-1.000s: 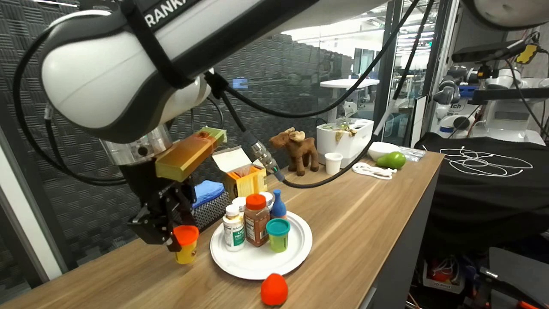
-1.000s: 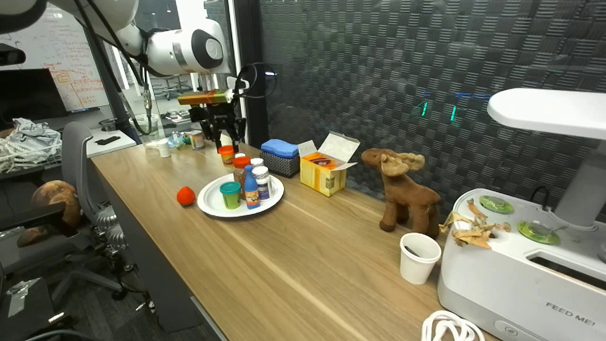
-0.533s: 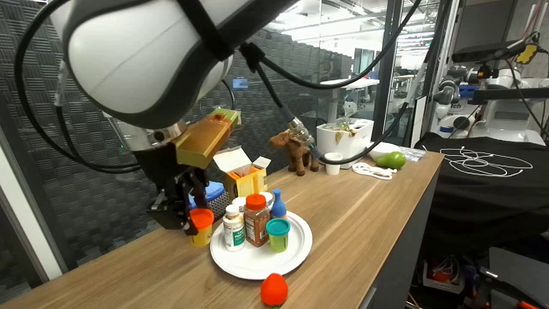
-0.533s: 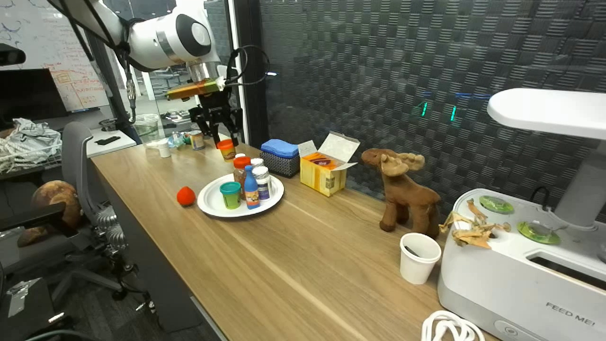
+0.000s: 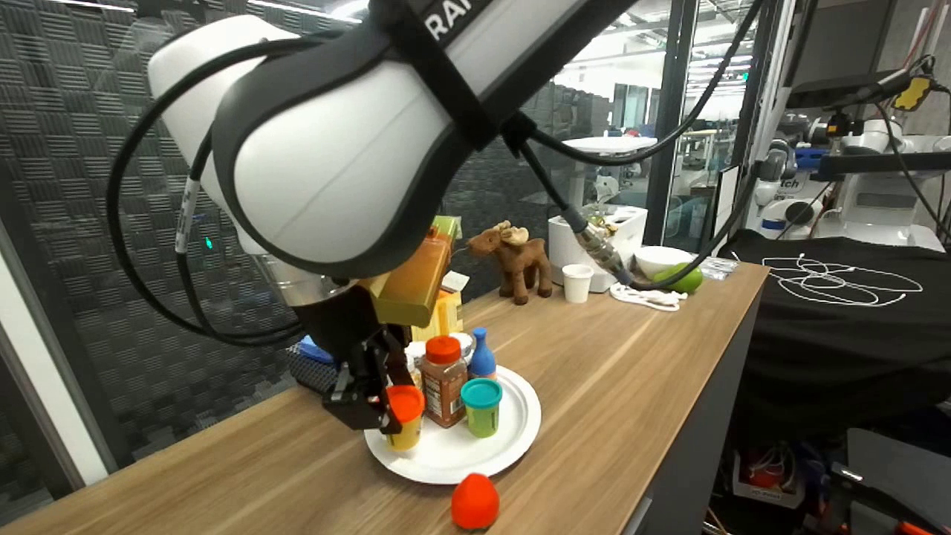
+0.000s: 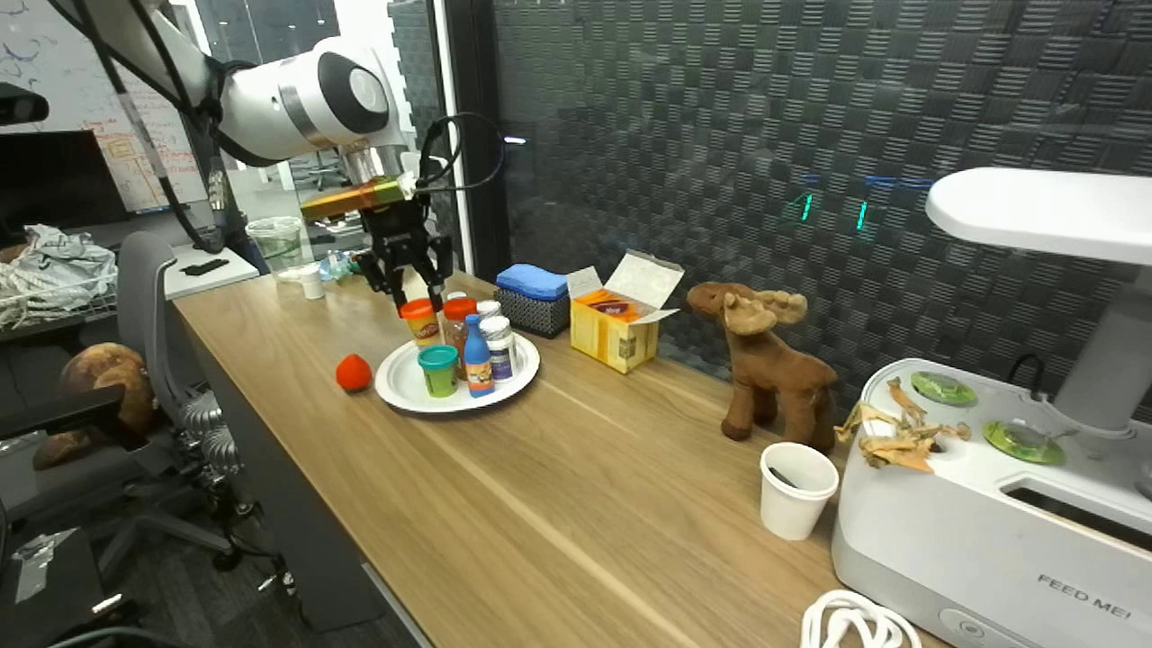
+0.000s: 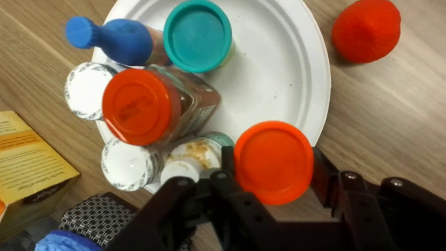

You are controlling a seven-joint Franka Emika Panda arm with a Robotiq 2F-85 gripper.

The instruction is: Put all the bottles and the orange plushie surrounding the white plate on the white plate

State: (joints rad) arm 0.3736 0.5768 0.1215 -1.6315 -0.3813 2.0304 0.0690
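Note:
My gripper (image 5: 396, 405) (image 7: 273, 162) is shut on a yellow tub (image 5: 405, 435) (image 6: 420, 333) with an orange lid (image 7: 273, 162). The tub is upright over the near-gripper edge of the white plate (image 5: 520, 438) (image 6: 400, 400) (image 7: 275, 66); I cannot tell if it touches. On the plate stand a green tub with teal lid (image 5: 482, 409) (image 7: 198, 36), a red-lidded spice jar (image 5: 443, 386) (image 7: 137, 106), a blue bottle (image 6: 477, 360) (image 7: 127, 42) and several white bottles (image 7: 130, 164) (image 6: 498, 346). The orange plushie (image 5: 475, 502) (image 6: 354, 373) (image 7: 366, 31) lies on the table beside the plate.
An open yellow box (image 6: 616, 328) and a dark basket with blue cloth (image 6: 533, 297) stand by the wall. A brown moose plushie (image 6: 765, 360), a paper cup (image 6: 796, 495) and a white planter (image 6: 972, 513) are farther along the table. The table's front edge (image 5: 706, 386) is near the plushie.
My gripper has carried the orange-lidded tub from beside the plate, up and across, then down to over the plate's edge. The plate, its bottles and the orange plushie have not moved.

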